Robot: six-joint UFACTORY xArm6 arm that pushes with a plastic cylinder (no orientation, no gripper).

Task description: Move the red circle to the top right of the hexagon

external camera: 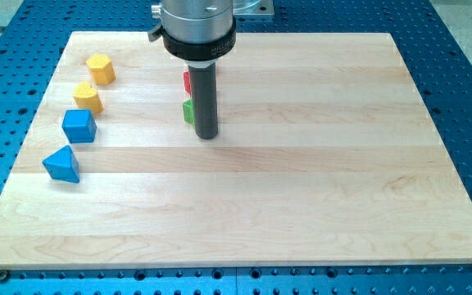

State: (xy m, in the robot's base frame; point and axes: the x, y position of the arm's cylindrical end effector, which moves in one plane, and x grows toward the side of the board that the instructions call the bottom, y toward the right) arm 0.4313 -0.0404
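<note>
My tip [208, 134] rests on the board near its upper middle. A red block [186, 81] shows only as a sliver at the rod's left edge; its shape is hidden. A green block [188, 112] also peeks out left of the rod, just above the tip and touching or nearly touching it. A yellow hexagon [101, 69] lies at the view's upper left. The red block sits to the right of the hexagon, slightly lower.
A second yellow block [88, 97] lies below the hexagon. A blue block [79, 126] and a blue triangle [62, 165] follow below, along the left of the wooden board [301, 205]. The arm's grey housing [197, 24] overhangs the board's top edge.
</note>
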